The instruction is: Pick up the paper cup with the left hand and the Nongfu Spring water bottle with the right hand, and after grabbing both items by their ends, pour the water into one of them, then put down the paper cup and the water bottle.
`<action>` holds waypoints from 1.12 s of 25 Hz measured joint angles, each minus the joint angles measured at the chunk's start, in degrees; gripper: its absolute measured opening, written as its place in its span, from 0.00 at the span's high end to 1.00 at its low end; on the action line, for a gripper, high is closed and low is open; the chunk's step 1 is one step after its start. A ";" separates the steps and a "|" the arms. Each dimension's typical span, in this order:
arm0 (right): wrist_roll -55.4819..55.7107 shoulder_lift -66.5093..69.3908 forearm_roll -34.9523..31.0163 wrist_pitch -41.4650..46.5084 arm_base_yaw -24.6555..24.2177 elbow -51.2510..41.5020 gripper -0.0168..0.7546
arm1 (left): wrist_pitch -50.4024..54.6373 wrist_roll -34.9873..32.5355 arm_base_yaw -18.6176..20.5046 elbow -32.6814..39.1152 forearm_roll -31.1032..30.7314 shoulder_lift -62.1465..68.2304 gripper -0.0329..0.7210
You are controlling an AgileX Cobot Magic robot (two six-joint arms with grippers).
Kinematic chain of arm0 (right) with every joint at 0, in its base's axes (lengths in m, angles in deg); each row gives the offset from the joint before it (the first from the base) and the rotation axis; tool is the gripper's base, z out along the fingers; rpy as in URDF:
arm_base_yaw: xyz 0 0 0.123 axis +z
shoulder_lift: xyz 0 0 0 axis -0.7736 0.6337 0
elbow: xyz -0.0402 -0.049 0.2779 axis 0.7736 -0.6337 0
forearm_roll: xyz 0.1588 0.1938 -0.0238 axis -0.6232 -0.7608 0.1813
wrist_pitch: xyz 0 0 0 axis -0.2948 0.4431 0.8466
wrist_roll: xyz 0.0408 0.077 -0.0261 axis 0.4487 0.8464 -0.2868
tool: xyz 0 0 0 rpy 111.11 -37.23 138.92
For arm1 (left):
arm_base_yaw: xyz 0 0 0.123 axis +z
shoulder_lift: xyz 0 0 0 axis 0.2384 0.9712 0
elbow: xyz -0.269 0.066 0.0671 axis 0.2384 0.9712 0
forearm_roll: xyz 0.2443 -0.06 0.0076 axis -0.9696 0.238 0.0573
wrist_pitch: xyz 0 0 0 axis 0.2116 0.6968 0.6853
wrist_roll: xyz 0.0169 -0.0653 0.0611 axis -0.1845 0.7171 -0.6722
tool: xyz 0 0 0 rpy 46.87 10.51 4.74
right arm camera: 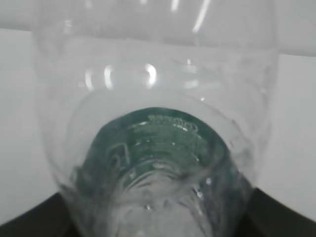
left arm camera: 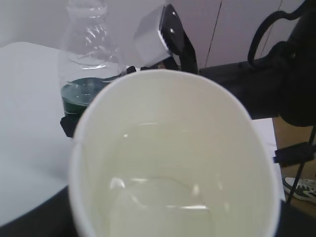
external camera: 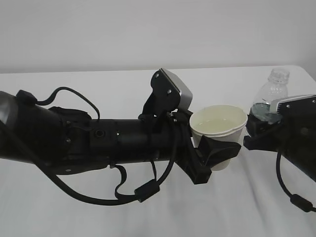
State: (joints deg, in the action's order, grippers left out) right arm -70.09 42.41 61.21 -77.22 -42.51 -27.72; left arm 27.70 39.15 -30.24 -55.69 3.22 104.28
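My left gripper (external camera: 217, 155) is shut on the white paper cup (external camera: 219, 129) and holds it upright near the table's right middle. Clear water (external camera: 217, 127) lies in the cup; in the left wrist view the cup (left arm camera: 173, 153) fills the frame with water (left arm camera: 163, 207) in its bottom. My right gripper (external camera: 259, 129) is shut on the lower end of the Nongfu Spring water bottle (external camera: 271, 94), which stands upright just right of the cup, capless neck up. The bottle (left arm camera: 91, 59) shows behind the cup. In the right wrist view the bottle (right arm camera: 158, 128) fills the frame and looks nearly empty; the jaws show dark at the two bottom corners.
The white table (external camera: 98, 79) stretches under both arms to the pale back wall. The left arm's black cables (external camera: 123, 190) hang low over the table front. The right arm's cable (external camera: 291, 195) loops at the right edge.
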 joint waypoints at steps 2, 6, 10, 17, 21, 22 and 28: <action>0.00 0.85 -0.64 0.00 0.00 1.44 0.42 | 0.00 0.00 0.00 0.00 0.00 0.00 0.35; 0.00 3.59 -1.00 0.00 0.00 3.79 0.42 | 0.00 0.00 0.00 0.00 0.00 0.00 0.35; 0.00 4.47 -1.36 0.00 0.00 4.60 0.42 | 0.00 0.00 0.00 0.00 0.00 0.00 0.35; 0.00 6.35 -2.80 0.00 0.00 7.30 0.42 | 0.00 0.00 0.00 0.00 0.04 0.00 0.36; 0.22 7.83 -3.03 0.00 0.00 8.12 0.42 | 0.00 0.00 0.00 0.00 0.04 0.00 0.36; 0.22 7.91 -3.03 0.00 0.00 8.12 0.42 | 0.00 0.00 0.00 0.00 0.04 0.00 0.36; 0.28 8.48 -3.03 0.00 0.00 8.36 0.42 | 0.00 0.00 0.00 0.00 0.04 0.00 0.36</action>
State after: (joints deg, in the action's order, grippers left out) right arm -69.81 50.88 58.19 -77.22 -42.51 -19.36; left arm 27.70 39.15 -30.24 -55.69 3.26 104.28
